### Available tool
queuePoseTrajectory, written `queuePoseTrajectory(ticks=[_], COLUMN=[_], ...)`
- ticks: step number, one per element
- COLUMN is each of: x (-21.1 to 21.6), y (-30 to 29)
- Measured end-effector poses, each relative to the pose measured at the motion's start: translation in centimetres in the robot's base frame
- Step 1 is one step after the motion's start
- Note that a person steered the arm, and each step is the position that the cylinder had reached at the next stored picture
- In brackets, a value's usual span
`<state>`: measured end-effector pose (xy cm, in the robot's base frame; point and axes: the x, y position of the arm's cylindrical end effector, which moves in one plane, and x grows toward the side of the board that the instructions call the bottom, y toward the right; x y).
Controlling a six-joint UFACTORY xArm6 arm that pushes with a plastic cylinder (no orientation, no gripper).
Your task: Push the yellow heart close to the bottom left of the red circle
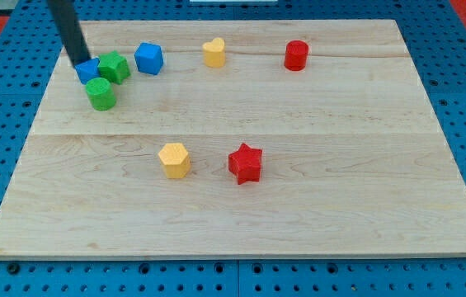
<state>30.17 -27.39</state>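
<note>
The yellow heart [214,52] sits near the board's top, left of the red circle [296,55], with a wide gap between them. My tip [80,63] is at the board's top left, touching the small blue block [88,71], far to the left of the yellow heart.
A green block [115,66] and a green cylinder [101,94] crowd the small blue block. A blue cube [148,58] stands between them and the heart. A yellow hexagon [174,159] and a red star [246,162] lie mid-board. The wooden board [340,206] rests on a blue pegboard.
</note>
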Motion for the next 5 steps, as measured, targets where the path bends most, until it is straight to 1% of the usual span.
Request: queuePoseTrajectory(ticks=[1,2,3,4,5], x=[5.7,8.3,9.7,9.3,6.4], y=[-0.9,3.4,5.0,7.3,8.9])
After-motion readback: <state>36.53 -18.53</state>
